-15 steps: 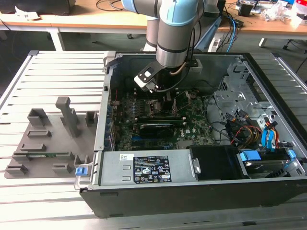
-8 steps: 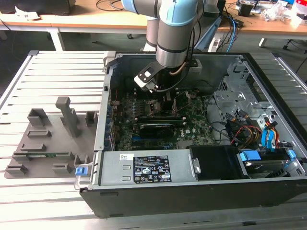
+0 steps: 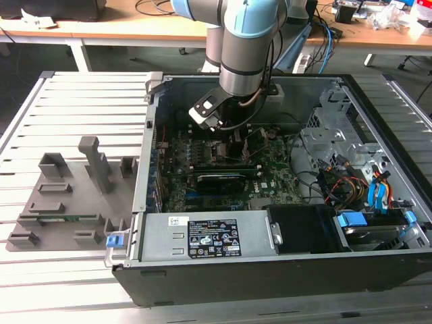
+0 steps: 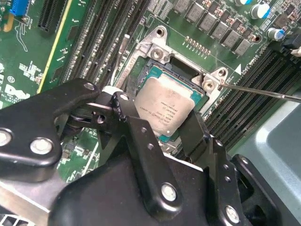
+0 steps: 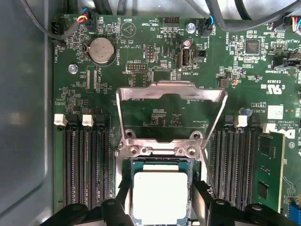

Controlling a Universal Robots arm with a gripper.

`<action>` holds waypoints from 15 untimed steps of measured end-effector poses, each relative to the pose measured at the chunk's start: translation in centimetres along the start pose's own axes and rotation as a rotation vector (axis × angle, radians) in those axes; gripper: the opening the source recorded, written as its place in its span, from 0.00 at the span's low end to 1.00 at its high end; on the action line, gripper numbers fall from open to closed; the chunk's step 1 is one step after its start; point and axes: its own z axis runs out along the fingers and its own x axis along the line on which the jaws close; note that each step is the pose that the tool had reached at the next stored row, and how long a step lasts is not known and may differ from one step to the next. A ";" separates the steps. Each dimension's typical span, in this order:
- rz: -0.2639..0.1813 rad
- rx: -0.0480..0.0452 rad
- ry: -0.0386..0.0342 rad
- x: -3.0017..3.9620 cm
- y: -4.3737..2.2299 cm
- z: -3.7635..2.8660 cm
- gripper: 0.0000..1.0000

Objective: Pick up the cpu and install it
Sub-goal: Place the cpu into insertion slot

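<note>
Pale ribbed metal surface [image 3: 74,94], evenly lit. Far behind it, a long wooden desk [image 3: 128,28] on white legs [image 3: 81,55], loose cables [image 3: 154,8] on top. Dark grey floor [image 3: 34,61] between them, at the exterior view's left.

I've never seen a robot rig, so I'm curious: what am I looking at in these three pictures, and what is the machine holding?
A robot arm reaches into an open computer case lying on a slatted table; a grey tray lies at the exterior view's left. That picture comes from a camera off the arm. The other two come from cameras at its wrist, looking at the motherboard. Its gripper is part open around the cpu, not yet holding it, a pale square chip, at the socket, whose metal lid stands open.
</note>
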 end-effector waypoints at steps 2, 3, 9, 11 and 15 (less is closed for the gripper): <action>0.000 0.0001 0.0004 -0.16 0.00 0.01 0.62; 0.000 0.0000 0.0003 -0.21 0.00 0.01 0.62; 0.000 0.0000 -0.0011 -0.11 -0.01 -0.47 0.62; 0.000 0.0002 -0.0013 -0.05 -0.01 -0.55 0.62; 0.000 0.0001 -0.0011 -0.07 -0.05 -1.72 0.62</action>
